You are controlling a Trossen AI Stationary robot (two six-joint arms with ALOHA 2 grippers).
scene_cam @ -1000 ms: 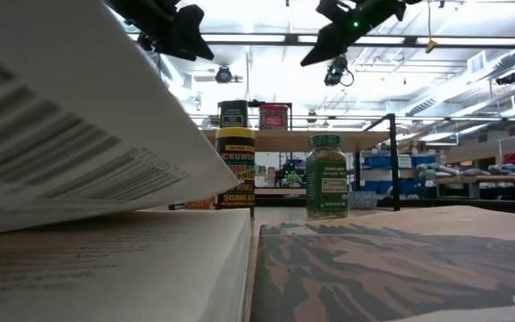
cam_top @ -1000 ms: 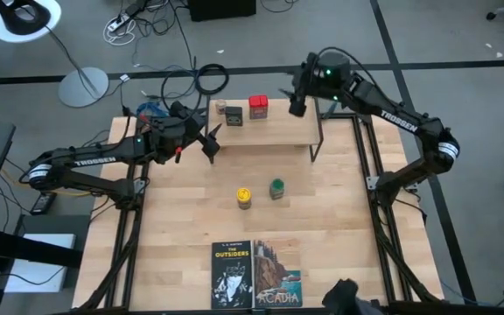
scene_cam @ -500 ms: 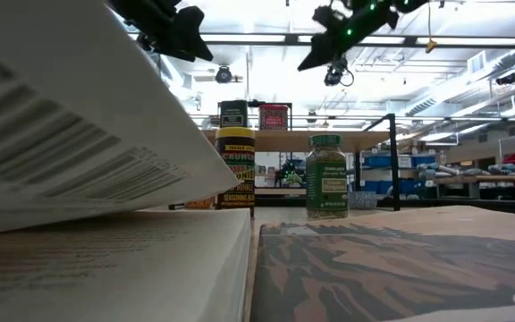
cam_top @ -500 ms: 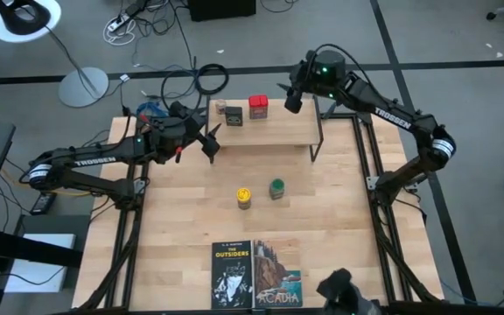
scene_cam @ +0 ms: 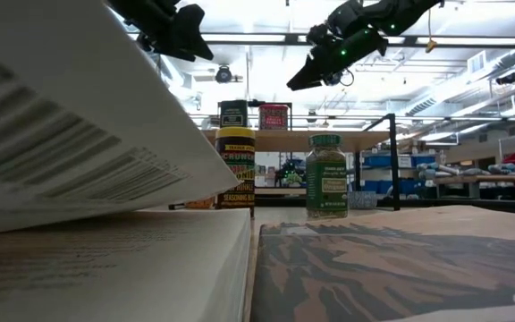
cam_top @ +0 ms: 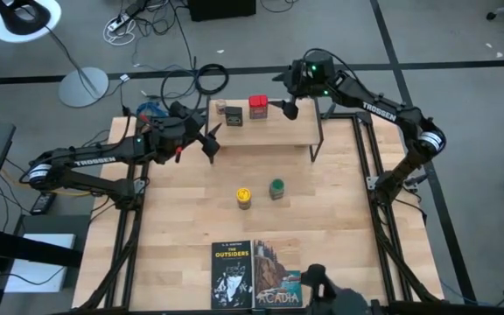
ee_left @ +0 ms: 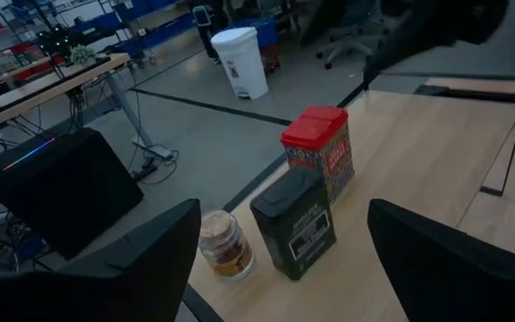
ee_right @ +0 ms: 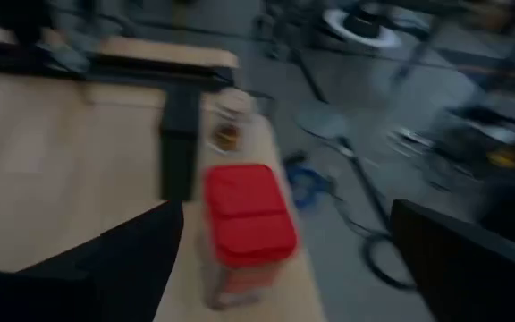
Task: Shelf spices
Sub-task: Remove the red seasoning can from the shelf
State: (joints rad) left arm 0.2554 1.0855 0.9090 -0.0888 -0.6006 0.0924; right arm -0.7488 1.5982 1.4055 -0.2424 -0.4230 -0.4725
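The shelf [cam_top: 278, 129] stands at the table's far edge. On its wooden top stand a red square tin [cam_top: 258, 107], a dark grey tin [cam_top: 234, 115] and a small glass jar [cam_top: 220, 108]. On the tabletop a yellow-lidded jar [cam_top: 244, 199] and a green-lidded jar [cam_top: 276, 188] stand upright. My right gripper [cam_top: 283, 107] hovers open above the shelf, just right of the red tin [ee_right: 249, 224], touching nothing. My left gripper [cam_top: 210, 140] hangs open and still off the shelf's left end, facing the tins [ee_left: 295, 222].
Two paperback books [cam_top: 232, 273] [cam_top: 276, 273] lie side by side at the table's near edge. The shelf's black leg [cam_top: 319, 140] stands at its right end. Bare wood lies around the two jars. Cables and a lamp base are on the floor beyond the table.
My right gripper has come down and toward the table's left, over the shelf's right part to a spot beside the red tin, rolling as it went. The tins, jars and my left arm have kept still.
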